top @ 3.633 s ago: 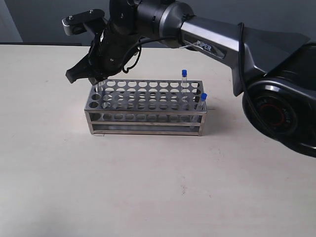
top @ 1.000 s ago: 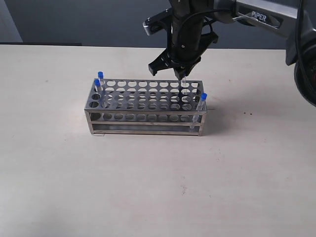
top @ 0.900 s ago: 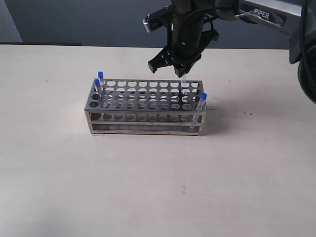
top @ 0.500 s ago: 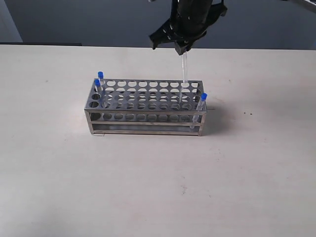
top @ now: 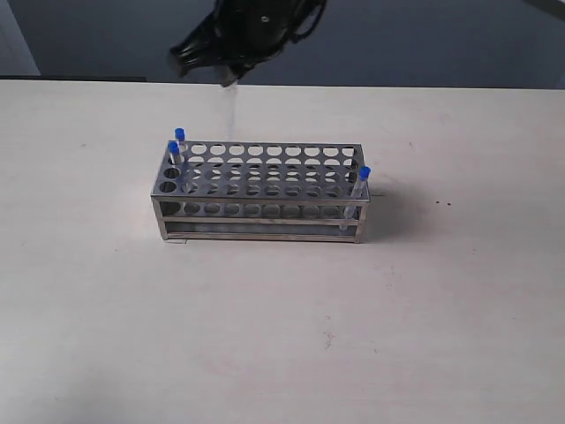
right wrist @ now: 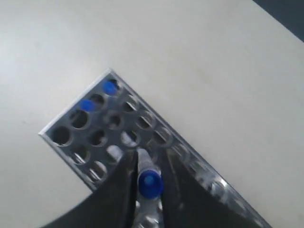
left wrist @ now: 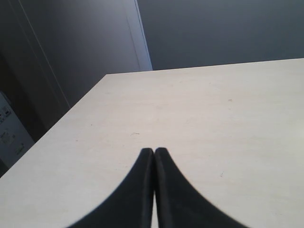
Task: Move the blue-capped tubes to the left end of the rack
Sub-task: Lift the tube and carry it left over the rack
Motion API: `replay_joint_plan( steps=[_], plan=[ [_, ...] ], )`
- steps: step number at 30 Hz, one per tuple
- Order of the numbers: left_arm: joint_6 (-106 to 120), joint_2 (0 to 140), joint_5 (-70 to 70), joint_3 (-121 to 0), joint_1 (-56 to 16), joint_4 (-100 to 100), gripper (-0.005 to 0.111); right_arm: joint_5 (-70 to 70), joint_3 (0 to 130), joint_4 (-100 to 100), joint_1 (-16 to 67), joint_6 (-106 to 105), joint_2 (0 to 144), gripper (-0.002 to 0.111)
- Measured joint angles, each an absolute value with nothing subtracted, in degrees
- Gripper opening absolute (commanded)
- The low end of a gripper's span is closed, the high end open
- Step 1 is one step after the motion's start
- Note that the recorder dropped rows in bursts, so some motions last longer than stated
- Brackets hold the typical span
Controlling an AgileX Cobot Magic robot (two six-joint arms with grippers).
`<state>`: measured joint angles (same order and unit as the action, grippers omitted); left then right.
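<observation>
Mid-transfer, tube 3 of 4. Right gripper (top: 228,71) has its fingers clamped on the held tube (right wrist: 149,184) just under the blue cap. The tube hangs clear above the rack (top: 256,216), over the far side and left of middle, bottom end not in any hole. Two capped tubes (top: 176,141) are seated in the leftmost column, far two rows. The fourth tube (top: 362,177) sits at the right near corner, leaning a bit. Left gripper (left wrist: 154,190) has its fingers pressed together on nothing, over bare table (left wrist: 213,118), out of play. Next, as I read it: shift further left and nearer, line the tip up over a free hole in the left column beside the seated pair, keep it vertical, lower, release. Risk is clipping the neighbouring caps or catching the plate edge.
</observation>
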<state>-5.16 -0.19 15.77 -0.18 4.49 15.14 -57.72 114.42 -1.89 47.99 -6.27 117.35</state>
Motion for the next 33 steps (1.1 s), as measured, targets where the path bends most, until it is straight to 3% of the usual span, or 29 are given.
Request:
replay_joint_plan(
  steps=[8,14,33],
  plan=[
    [-5.2,-0.2,15.8,-0.2,4.5,15.1,0.0,-54.3,118.2,-3.1,55.2,-8.9,122.5,-0.001],
    [-5.2,-0.2,15.8,-0.2,4.5,15.1,0.0,-58.2,124.3,0.0,55.5,-9.2,127.7,-0.001],
    [-5.2,-0.2,15.8,-0.2,4.5,15.1,0.0,-57.2,125.3,1.5,55.5,-9.1,129.1,-0.001]
  ],
)
